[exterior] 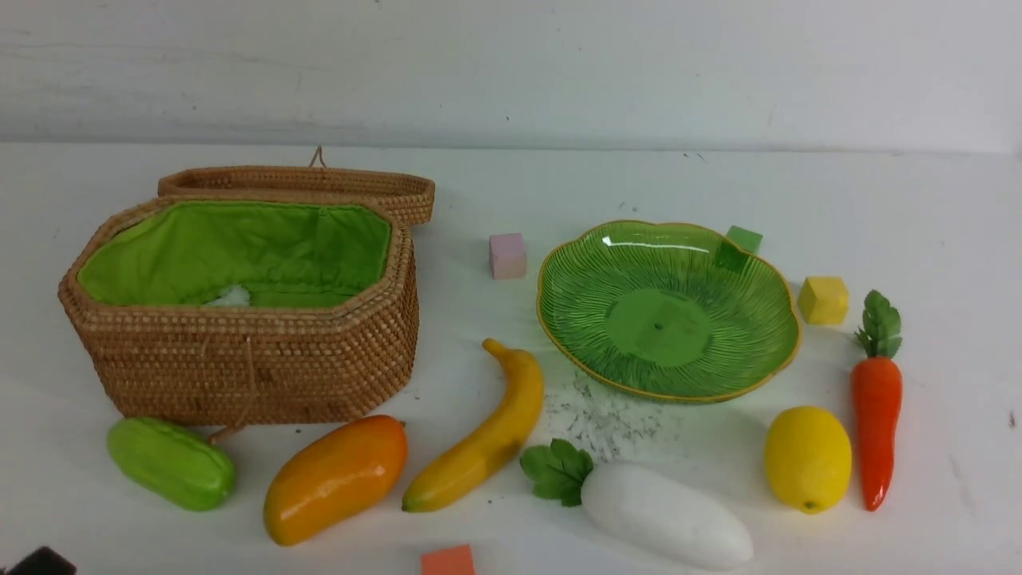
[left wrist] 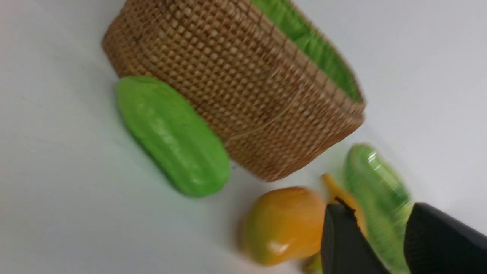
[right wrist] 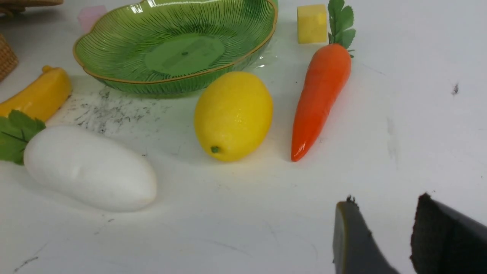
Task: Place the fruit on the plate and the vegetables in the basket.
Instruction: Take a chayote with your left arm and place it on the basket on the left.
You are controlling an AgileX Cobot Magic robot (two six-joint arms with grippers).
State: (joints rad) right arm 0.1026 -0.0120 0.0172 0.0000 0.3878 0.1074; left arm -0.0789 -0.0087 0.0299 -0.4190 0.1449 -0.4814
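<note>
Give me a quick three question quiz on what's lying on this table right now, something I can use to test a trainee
1. True or false: the plate is empty.
2. Which lies closest to the carrot? A lemon, B mango, C gourd.
3. What colour is the cube between the basket and the plate?
Key: 1 true; 2 A; 3 pink.
</note>
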